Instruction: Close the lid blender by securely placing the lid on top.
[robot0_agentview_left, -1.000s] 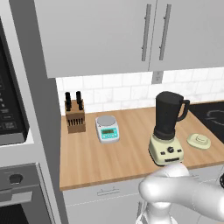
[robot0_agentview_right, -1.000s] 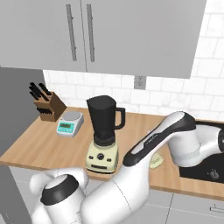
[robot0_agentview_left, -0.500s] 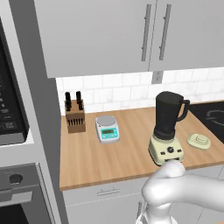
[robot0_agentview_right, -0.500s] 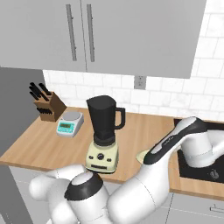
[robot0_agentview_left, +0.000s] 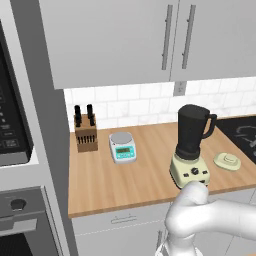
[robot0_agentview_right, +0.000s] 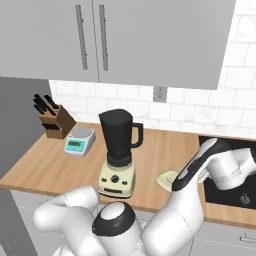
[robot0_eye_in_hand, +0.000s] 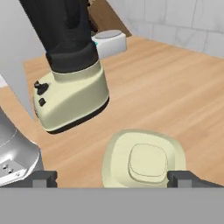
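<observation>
Wooden counter (robot0_agentview_left: 115, 180) runs under grey cupboards and white tile in the left base view, carrying the blender (robot0_agentview_left: 191, 146) and, beside it, the lid (robot0_agentview_left: 227, 161). From the right base view, the arm reaches down beside the lid (robot0_agentview_right: 166, 179). Through the hand view, the gripper (robot0_eye_in_hand: 112, 178) stands spread wide, unclenched, short of the lid (robot0_eye_in_hand: 143, 159); the blender (robot0_eye_in_hand: 70, 78) sits beyond.
</observation>
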